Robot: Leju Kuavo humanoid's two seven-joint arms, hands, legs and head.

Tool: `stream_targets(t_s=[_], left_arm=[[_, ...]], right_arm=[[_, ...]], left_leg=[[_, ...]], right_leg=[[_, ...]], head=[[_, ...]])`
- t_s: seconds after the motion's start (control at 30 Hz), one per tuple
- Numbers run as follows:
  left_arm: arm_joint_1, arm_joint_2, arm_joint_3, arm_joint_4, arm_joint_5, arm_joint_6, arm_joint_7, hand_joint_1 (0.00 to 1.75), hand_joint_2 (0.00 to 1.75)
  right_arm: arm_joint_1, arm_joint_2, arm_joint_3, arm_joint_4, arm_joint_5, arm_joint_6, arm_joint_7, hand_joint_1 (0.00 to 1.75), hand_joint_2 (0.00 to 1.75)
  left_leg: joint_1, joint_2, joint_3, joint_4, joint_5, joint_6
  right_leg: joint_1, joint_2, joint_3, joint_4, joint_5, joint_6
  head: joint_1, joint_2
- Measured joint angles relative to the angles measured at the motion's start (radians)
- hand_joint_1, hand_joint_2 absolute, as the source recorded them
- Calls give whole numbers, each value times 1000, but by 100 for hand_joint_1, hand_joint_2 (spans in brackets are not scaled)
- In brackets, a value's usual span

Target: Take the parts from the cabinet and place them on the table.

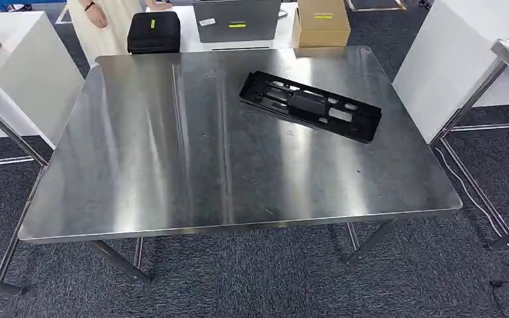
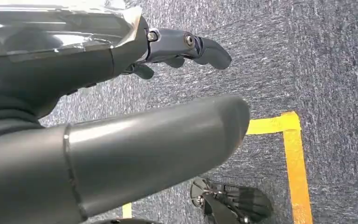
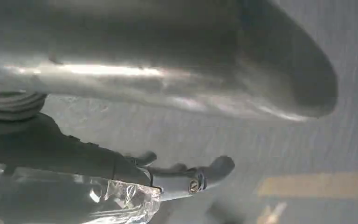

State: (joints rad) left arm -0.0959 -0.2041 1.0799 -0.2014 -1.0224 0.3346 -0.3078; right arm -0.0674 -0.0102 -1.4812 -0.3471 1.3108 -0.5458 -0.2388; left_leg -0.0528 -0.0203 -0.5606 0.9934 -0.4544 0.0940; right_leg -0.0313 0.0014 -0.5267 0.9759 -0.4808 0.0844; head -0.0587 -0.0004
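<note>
A long black plastic part (image 1: 310, 106) with several cut-outs lies flat on the steel table (image 1: 159, 165), toward its far right, turned at a slant. My left hand (image 2: 135, 107) hangs over grey carpet, thumb and fingers apart, holding nothing. My right hand (image 3: 177, 126) also hangs above the carpet with its fingers spread and nothing in them. The right wrist view is blurred.
Behind the table stand a black case (image 1: 154, 32), a laptop (image 1: 236, 20) and a cardboard box (image 1: 321, 23); a person (image 1: 99, 23) stands at the far left. White cabinets (image 1: 20, 73) flank the table. Yellow floor tape (image 2: 294, 158) marks the carpet.
</note>
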Motion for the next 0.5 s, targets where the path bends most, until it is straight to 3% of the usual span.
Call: stream_targets(t_s=[0.2,0.5], left_arm=[[1,1,-26,2,-35,-18,14,0,0],[5,14,-52,2,-54,-49,26,0,0]], right_arm=[[-20,61,52,83,17,130,39,0,0],[-25,99,80,116,31,152,73,0,0]], left_leg=[[0,0,0,0,0,0],[-4,-1,-3,5,-2,3]], right_leg=[[0,0,0,0,0,0],[-8,0,3,-5,5,6]], head=[[0,0],[0,0]])
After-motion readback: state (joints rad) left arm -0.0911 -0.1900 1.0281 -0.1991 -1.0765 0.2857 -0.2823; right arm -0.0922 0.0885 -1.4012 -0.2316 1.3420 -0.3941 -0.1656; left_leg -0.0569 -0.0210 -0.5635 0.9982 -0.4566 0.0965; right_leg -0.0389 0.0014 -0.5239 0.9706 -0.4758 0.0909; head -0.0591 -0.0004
